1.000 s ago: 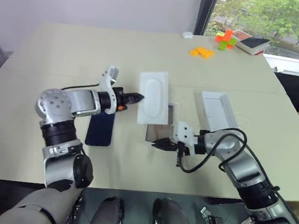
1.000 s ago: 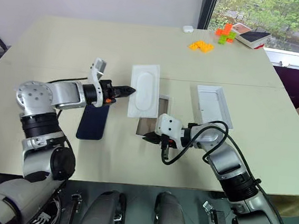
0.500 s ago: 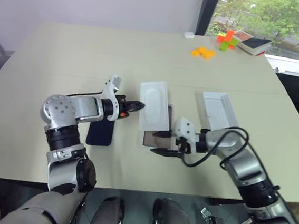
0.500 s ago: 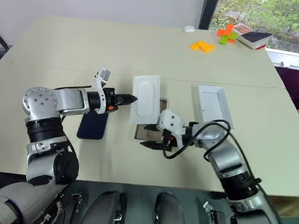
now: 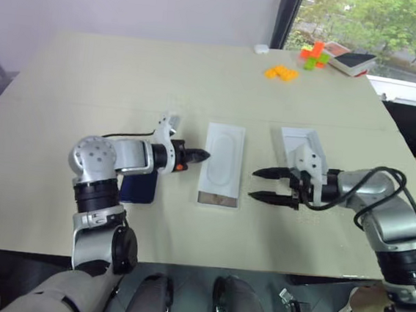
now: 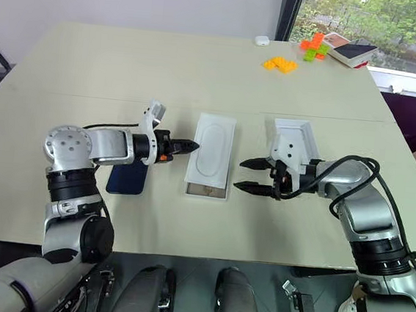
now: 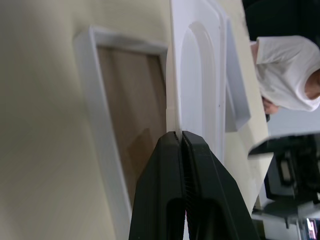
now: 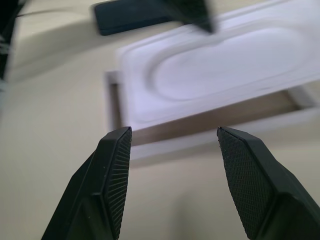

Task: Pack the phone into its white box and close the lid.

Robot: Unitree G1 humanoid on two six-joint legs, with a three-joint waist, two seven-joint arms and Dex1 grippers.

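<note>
Beige tabletop (image 5: 127, 74) fills the scene under a window, and the action sits near its front edge: the flat white insert (image 5: 222, 162) with the oval recess lies tilted over the white box (image 5: 217, 199), whose tan floor peeks out only at the near end. The left gripper (image 5: 202, 155) is pinched tight on that insert's thin edge (the left wrist view shows the black fingertips (image 7: 181, 142) clamped on the white rim, box floor just beside). The right gripper (image 5: 260, 184) hangs beside the box with jaws spread, holding nothing. My read: the insert goes into the box first, so lower it in and let go, keeping the pinch firm until then because thin card can slip or drag the tray along. The lid (image 5: 302, 150), plain white inside up, waits behind the right gripper. The phone (image 5: 138, 187), slim, dark navy and glossy, lies flat on the table on the left side, partly under the left forearm, well apart from the box.
</note>
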